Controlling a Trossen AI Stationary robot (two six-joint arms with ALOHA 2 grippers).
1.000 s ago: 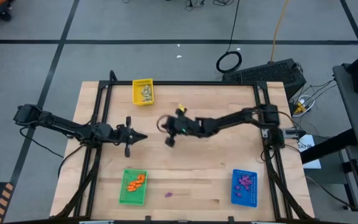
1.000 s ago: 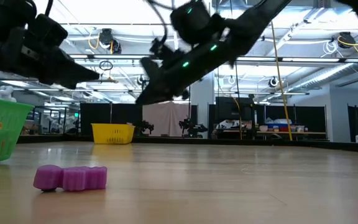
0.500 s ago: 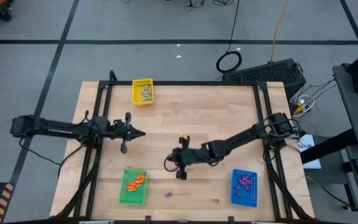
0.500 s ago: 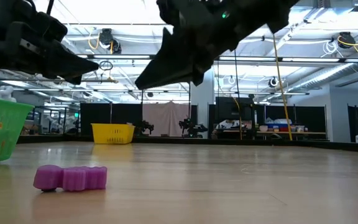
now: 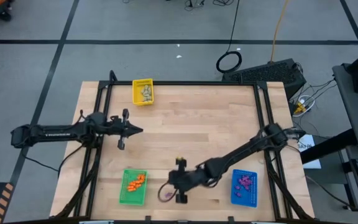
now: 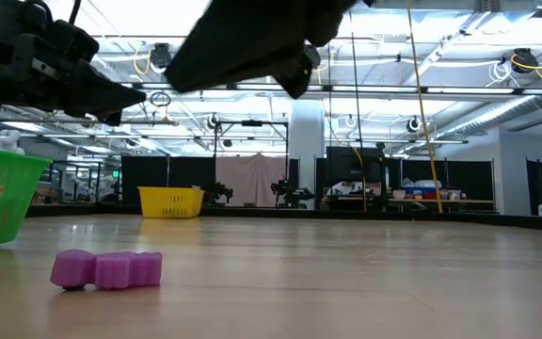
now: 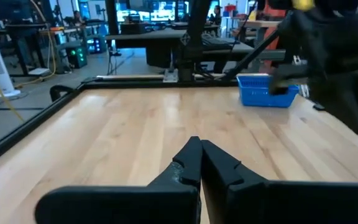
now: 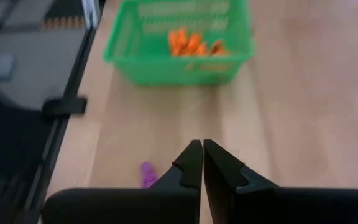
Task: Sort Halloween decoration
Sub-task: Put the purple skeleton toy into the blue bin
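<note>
One purple trinket (image 8: 148, 175) lies loose on the wood near the table's front edge, also seen in the low view (image 6: 106, 268). My right gripper (image 8: 201, 148) hangs shut above it, slanting down, clear of it; in the high view (image 5: 166, 185) it stands between the green and blue trays. Orange trinkets (image 5: 135, 182) lie in the green tray (image 5: 124, 198). Purple ones (image 5: 245, 182) lie in the blue tray (image 5: 235, 198), and beige ones (image 5: 146, 93) in the yellow tray (image 5: 135, 99). My left gripper (image 5: 140, 130) waits shut and level over the table's left part, holding nothing.
A black frame (image 5: 179, 83) runs along the table's far edge and down both sides. Bare wood (image 5: 197, 118) stretches across the middle. In the left wrist view the right arm (image 7: 337, 56) stands in front of the blue tray (image 7: 260, 98).
My right gripper has swung from the table's middle toward the near edge, tipping farther down, and now hangs over the loose purple trinket; it has stayed shut. My left gripper has drawn back a little toward the far-left. The trinket has not moved.
</note>
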